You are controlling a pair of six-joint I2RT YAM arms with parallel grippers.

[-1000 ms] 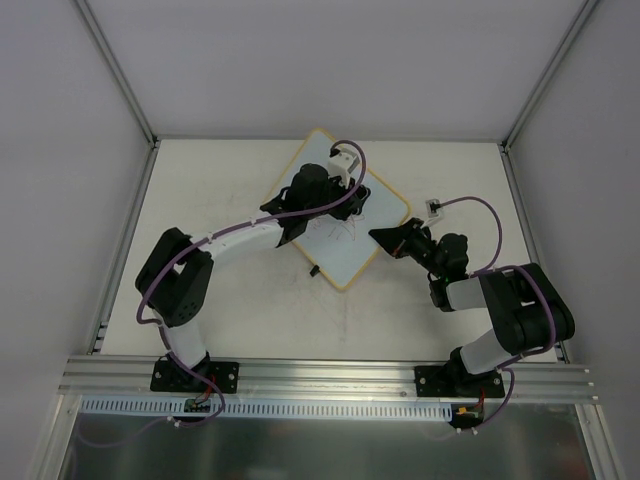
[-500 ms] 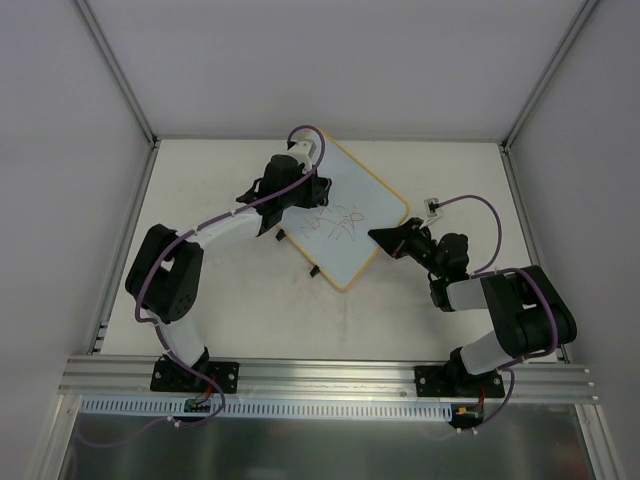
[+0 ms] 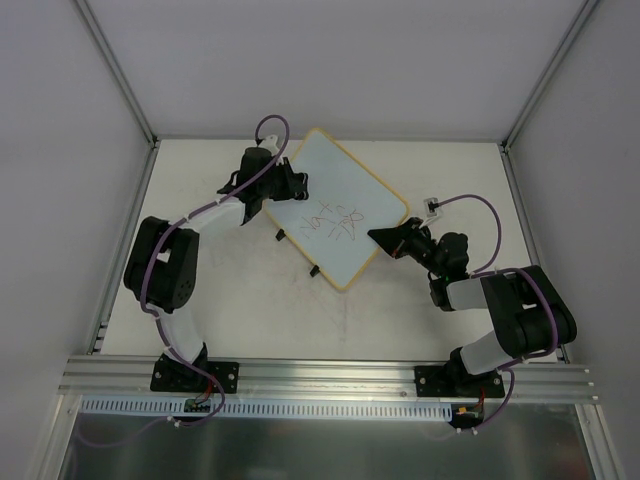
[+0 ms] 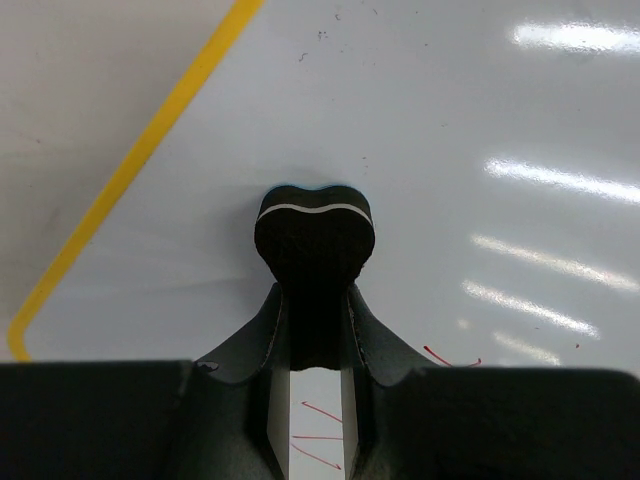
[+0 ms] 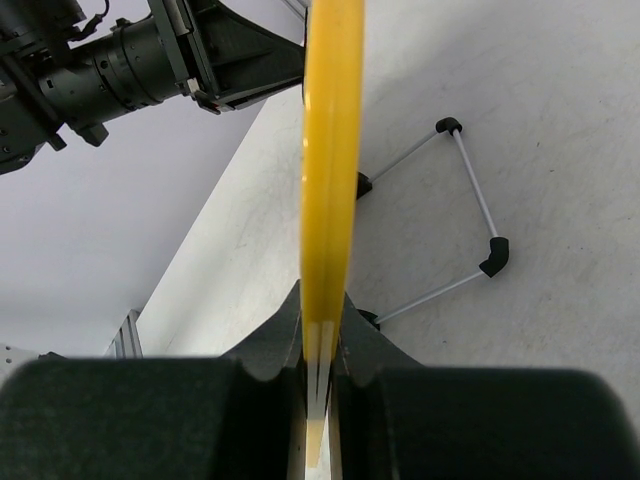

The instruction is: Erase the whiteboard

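The whiteboard (image 3: 345, 195) lies tilted at the table's middle back, with red scribbles (image 3: 336, 222) on its lower half. My left gripper (image 3: 288, 186) is shut on the small black eraser (image 4: 315, 235), which is over the board's left part near the yellow rim (image 4: 130, 170), beside the scribbles. Red strokes (image 4: 450, 357) show behind the fingers. My right gripper (image 3: 385, 238) is shut on the board's right edge, seen edge-on as a yellow strip (image 5: 330, 150) between its jaws (image 5: 320, 345).
Two black clips (image 3: 314, 270) stick out of the board's lower left edge. A wire stand with black corner pieces (image 5: 490, 255) shows under the board. The frame posts and walls close in the table's back and sides.
My left gripper has swept with the eraser from the board's middle to its left side. The red scribbles it covered now show. The right arm has not moved.
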